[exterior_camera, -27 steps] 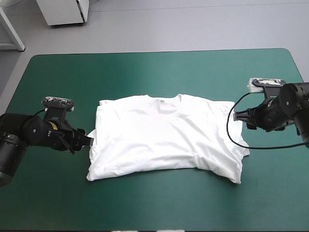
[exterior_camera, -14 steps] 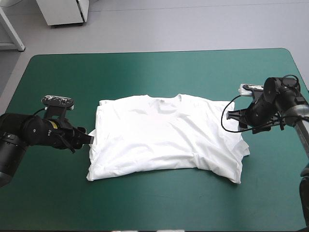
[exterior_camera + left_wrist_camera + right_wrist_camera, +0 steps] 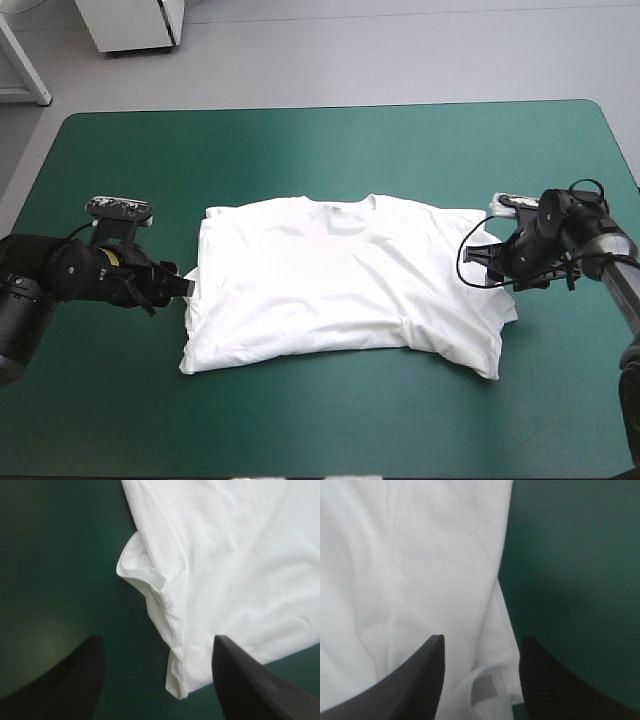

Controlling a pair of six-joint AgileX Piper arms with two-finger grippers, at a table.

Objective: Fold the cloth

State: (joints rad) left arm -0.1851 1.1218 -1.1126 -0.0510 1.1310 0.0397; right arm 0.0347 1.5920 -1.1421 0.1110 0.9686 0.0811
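Since the earlier frame the right gripper (image 3: pixel 479 255) has moved in from the table's right edge to the right side of the white short-sleeved T-shirt (image 3: pixel 340 285). The shirt lies spread flat mid-table on the teal-green table cover (image 3: pixel 300 150). The left gripper (image 3: pixel 183 290) has stayed at the shirt's left side.

In the left wrist view, the left gripper (image 3: pixel 157 640) has its black fingers (image 3: pixel 240 690) wide apart, with the T-shirt's (image 3: pixel 240 555) folded side edge between them.

In the right wrist view, the right gripper (image 3: pixel 481 639) is likewise spread, and the T-shirt's (image 3: pixel 410 555) edge lies between its fingers.

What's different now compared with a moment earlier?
The right gripper moved inward to the T-shirt, and its open fingers now straddle the right edge. Nothing has been grasped. The left gripper, open at the shirt's left side, and the T-shirt itself stayed put.
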